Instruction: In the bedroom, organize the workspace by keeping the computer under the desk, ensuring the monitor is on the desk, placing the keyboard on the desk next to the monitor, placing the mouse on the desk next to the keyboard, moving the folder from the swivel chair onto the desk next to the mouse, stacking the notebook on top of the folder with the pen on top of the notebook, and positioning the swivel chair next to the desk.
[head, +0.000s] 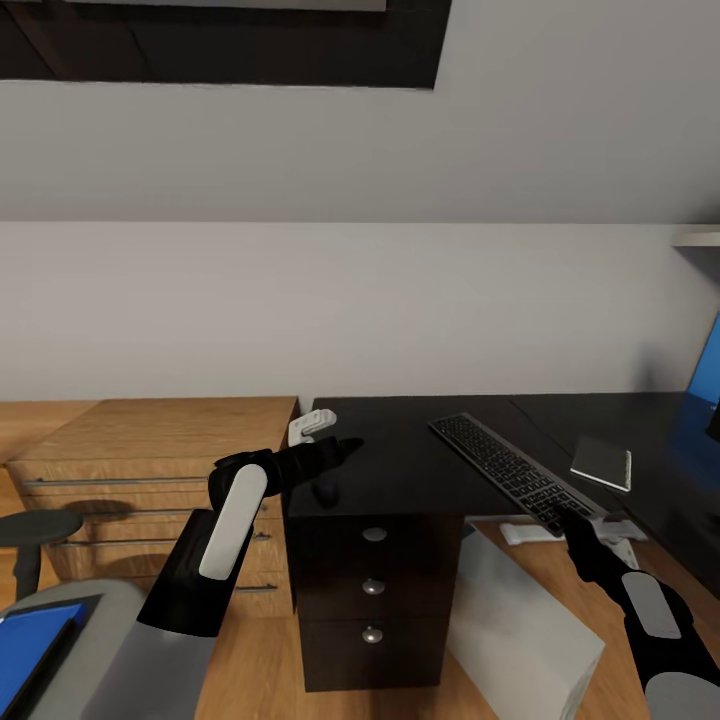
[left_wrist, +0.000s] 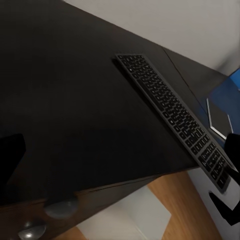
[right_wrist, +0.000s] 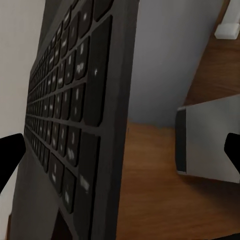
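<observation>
So in front of me there's the desk (head: 400, 460), black glossy top, with three drawers stacked under its left end, each with a round silver knob. Lying on it is the keyboard (head: 512, 470), set at an angle, and its near end sticks out past the front edge of the desktop. Just to the right of it sits a flat dark notebook-looking thing (head: 602, 462) with a pale edge. There's also a small dark lump (head: 326, 491) near the front left corner, can't tell what it is. A white clip-ish object (head: 311, 425) is at the back left corner.
</observation>
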